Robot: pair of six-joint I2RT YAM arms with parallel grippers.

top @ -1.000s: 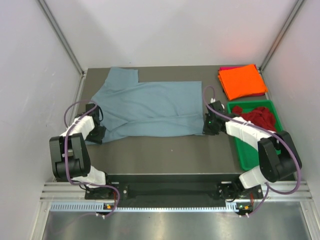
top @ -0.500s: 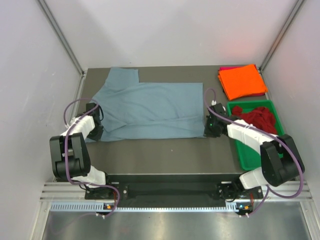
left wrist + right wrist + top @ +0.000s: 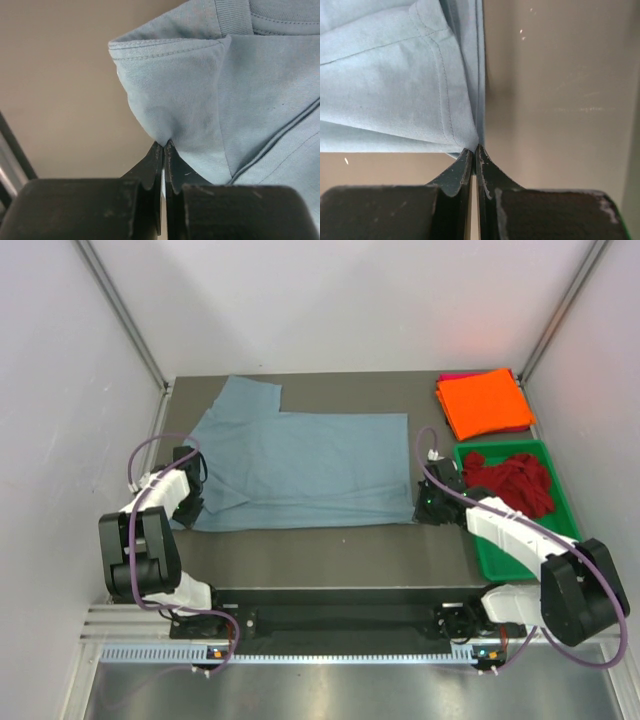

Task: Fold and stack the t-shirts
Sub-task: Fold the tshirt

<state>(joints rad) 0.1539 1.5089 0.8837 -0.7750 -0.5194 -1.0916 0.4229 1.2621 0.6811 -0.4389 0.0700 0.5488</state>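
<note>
The blue-grey t-shirt [image 3: 300, 465] lies spread across the table, folded lengthwise, one sleeve pointing to the back left. My left gripper [image 3: 187, 510] is shut on its near left corner [image 3: 165, 125]. My right gripper [image 3: 428, 508] is shut on its near right hem corner [image 3: 465, 131]. A folded orange t-shirt [image 3: 487, 400] sits at the back right on a folded magenta-pink t-shirt [image 3: 452, 376], of which only an edge shows. A crumpled dark red t-shirt [image 3: 510, 480] lies in the green tray [image 3: 505, 555].
White walls close in the table on the left, back and right. The green tray stands along the right edge next to my right arm. Bare grey tabletop [image 3: 330, 555] runs along the front between the shirt and the arm bases.
Both grippers have pulled the shirt's near edge toward the front of the table. The shirt still lies about as flat and wide as before. The right gripper has moved nearer and slightly right.
</note>
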